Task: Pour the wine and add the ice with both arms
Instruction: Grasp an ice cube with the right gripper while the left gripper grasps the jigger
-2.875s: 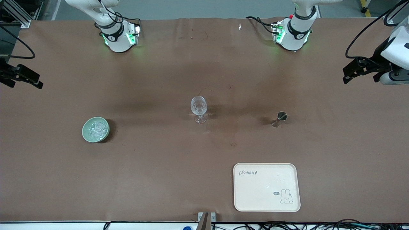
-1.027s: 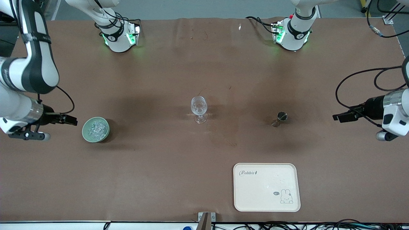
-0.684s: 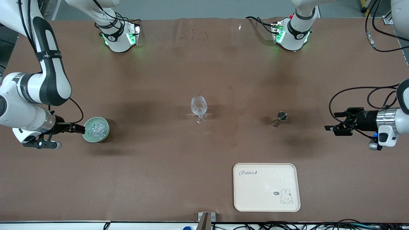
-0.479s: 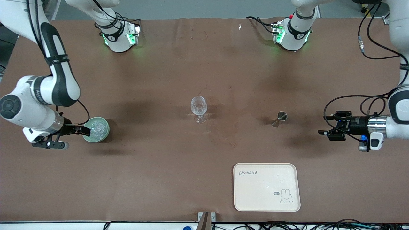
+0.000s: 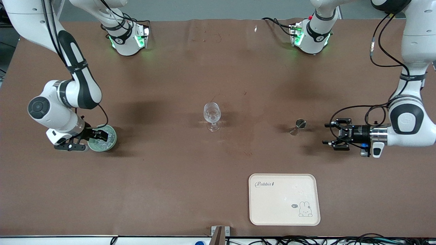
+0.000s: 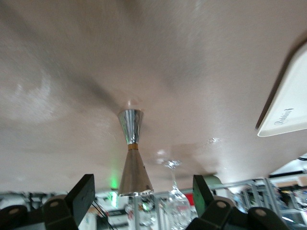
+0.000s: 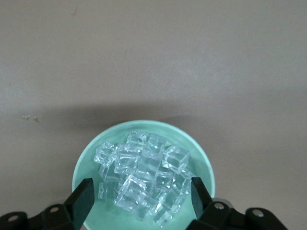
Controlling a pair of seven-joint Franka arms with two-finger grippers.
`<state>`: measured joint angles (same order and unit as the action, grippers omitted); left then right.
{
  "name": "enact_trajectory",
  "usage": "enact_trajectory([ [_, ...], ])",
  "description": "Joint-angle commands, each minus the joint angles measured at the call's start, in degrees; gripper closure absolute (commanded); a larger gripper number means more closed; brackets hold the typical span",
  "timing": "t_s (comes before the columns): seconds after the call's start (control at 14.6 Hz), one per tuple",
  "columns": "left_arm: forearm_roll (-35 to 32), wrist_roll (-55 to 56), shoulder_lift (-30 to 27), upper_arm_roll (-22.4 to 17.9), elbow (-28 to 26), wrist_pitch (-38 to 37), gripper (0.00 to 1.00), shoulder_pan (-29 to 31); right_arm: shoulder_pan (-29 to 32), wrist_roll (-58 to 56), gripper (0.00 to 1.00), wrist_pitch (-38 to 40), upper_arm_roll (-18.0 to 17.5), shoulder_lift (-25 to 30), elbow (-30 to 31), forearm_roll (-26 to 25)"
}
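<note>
**Ice bowl under one open gripper, metal measure before the other**

On the brown, matte table covering (image 5: 177, 177), toward the right arm's end, sits a small round bowl (image 5: 109, 143) of pale green with a smooth glazed rim. It is heaped with ice (image 7: 144, 179): clear, colourless cubes with rounded edges, glittering and piled loosely on one another, filling most of the bowl's hollow. The right gripper (image 5: 98, 135) hangs over that bowl with its two black fingers spread apart; in the right wrist view the fingertips (image 7: 86, 191) stand to either side of the ice pile, closed on nothing.

Near the middle of the table stands a clear stemmed wine glass (image 5: 212, 116), upright on its round foot, its bowl thin and transparent. Toward the left arm's end stands a metal jigger (image 5: 297, 126), an hourglass shape of two polished cones joined at a narrow waist with a thin gold band (image 6: 131, 145). The left gripper (image 5: 335, 134) is low, lying sideways just beside the jigger and pointing at it, its jaws wide apart and holding nothing; the jigger shows between the two fingers in the left wrist view but is not touched.

Nearer the front camera lies a cream rectangular tray (image 5: 265, 211) with rounded corners, a raised rim and a small rabbit drawing (image 5: 305, 209); nothing rests on it.
</note>
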<state>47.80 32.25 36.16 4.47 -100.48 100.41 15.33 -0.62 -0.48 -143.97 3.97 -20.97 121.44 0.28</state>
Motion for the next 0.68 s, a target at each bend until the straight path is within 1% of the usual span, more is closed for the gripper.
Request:
enact_trajectory([
  [0.0,3.18,0.63,0.57,0.27,-3.31,1.10,0.10,0.05,-0.53,0.39,0.14,-1.31,0.08,1.90,2.92,0.51],
  [0.14,3.18,0.54,1.63,0.45,-4.19,1.02,0.12,-0.13,-0.53,0.39,0.19,-1.40,-0.01,1.90,3.54,0.51],
  [0.48,3.62,0.27,3.21,0.54,-4.90,1.10,0.13,-2.93,-0.44,0.48,0.25,-1.49,-0.01,1.81,4.42,0.60],
  [0.62,4.23,-0.16,3.74,0.63,-4.99,1.02,0.14,-2.94,-0.44,0.48,0.27,-2.02,-0.01,1.72,4.33,0.60],
])
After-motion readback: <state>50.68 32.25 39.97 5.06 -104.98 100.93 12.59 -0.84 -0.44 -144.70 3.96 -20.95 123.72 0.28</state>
